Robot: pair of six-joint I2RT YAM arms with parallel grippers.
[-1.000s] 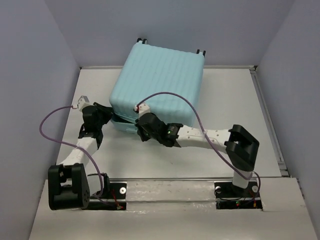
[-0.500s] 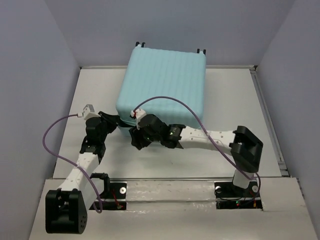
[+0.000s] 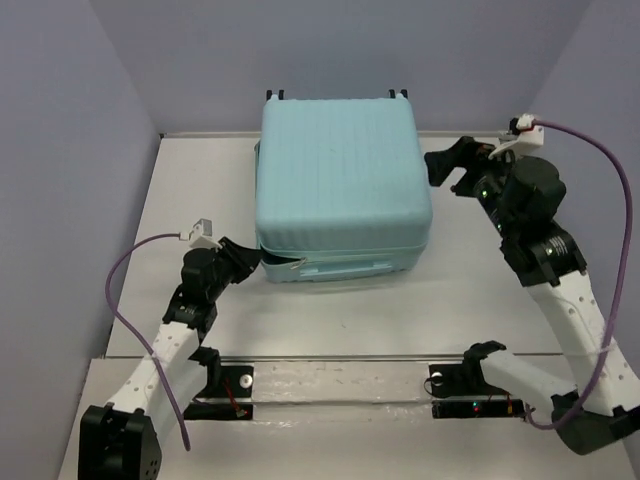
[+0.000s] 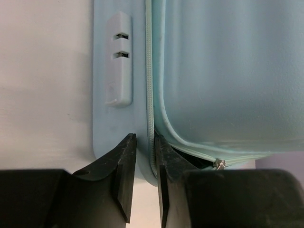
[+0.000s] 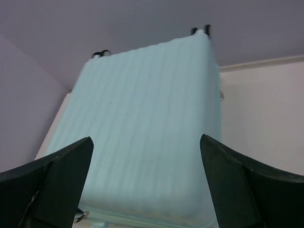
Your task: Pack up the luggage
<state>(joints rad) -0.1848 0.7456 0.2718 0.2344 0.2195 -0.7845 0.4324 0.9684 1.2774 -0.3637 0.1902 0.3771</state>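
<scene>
The luggage (image 3: pixel 340 180), a pale aqua ribbed hard-shell case, lies flat mid-table with its lid down and its wheels (image 3: pixel 275 95) at the far side. My left gripper (image 3: pixel 260 263) is at its near left corner. In the left wrist view the two fingers pinch the lower shell's zip rim (image 4: pixel 145 142), and the lid gapes slightly beside a zip pull (image 4: pixel 219 163). My right gripper (image 3: pixel 441 168) hangs open and empty in the air, off the case's far right side. From there it looks along the ribbed lid (image 5: pixel 142 118).
Grey walls close in the white table (image 3: pixel 480 290) on three sides. A raised strip (image 3: pixel 530 220) runs along its right edge. The arms' mounting rail (image 3: pixel 340 375) lies at the near edge. A purple cable (image 3: pixel 125 290) loops out beside the left arm.
My right gripper let go at the case's near edge, opened wide and swung up to the far right. The lid stayed down and the case turned square. My left gripper slid nearer, still at the corner.
</scene>
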